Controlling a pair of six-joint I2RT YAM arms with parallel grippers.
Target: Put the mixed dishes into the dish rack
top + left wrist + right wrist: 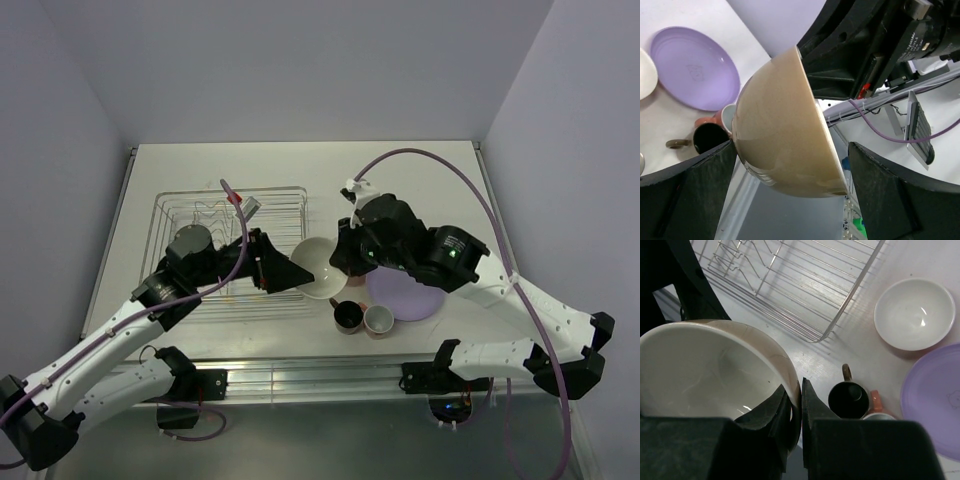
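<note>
The beige bowl (318, 262) with a white inside hangs tilted above the table, just right of the dish rack (200, 215). My right gripper (801, 390) is shut on its rim, one finger inside and one outside. My left gripper (790, 150) is open wide with the bowl (780, 135) between its fingers; the right finger stands apart from it. The lilac plate (410, 298), the dark cup (348, 316) and the pink cup (379, 320) sit on the table below the bowl. A second bowl (915, 312) shows only its white inside, beside the plate (940, 400).
The wire rack (790, 285) holds no dishes where it shows. The two cups (849, 399) stand close together, touching the plate's edge. Both arms crowd the table's middle. White walls enclose the table on three sides.
</note>
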